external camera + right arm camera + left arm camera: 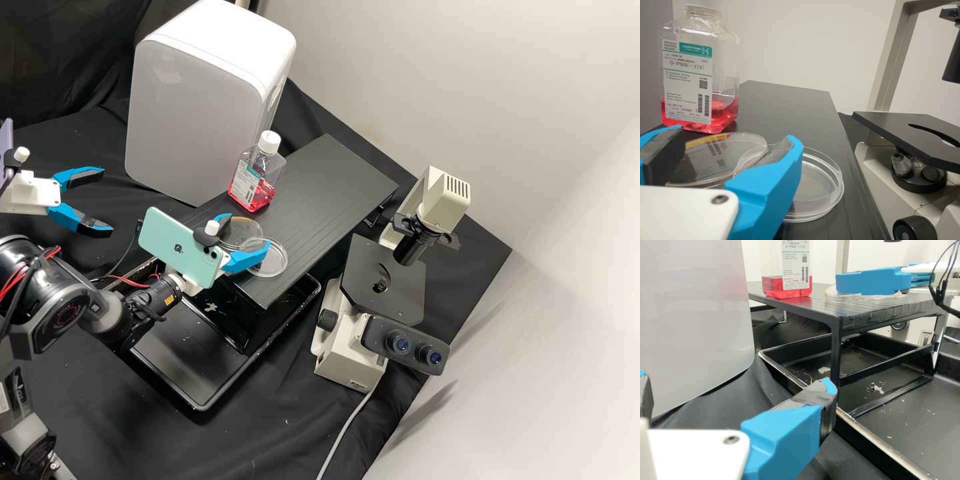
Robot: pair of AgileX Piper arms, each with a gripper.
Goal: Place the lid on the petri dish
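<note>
At the far left my left jaws hang apart and empty over the black desk [300,413], near the white box [200,100] and well away from the work. Further right, my right jaws are clamped on the lid [241,230], edge to edge, at the near end of the raised black shelf [327,187]. The petri dish [273,261] sits open on that shelf just beside the lid. The red-filled bottle [254,175] stands behind them, and the microscope [387,300] is off to the right. I judge the task about half done: the lid is picked up and brought to the dish, but it is not centred or seated, so I have to shift it across, lower it flat and let go. The high view gives me the layout of both arms. From it I cannot tell how lid and dish meet. My right wrist view settles that: the lid [715,157] is tilted between my fingers [770,185], with its far edge over the near rim of the dish [812,187]. The left wrist view adds a side look, with a blue finger [872,281] low over the shelf top and a tray [805,362] underneath.
</note>
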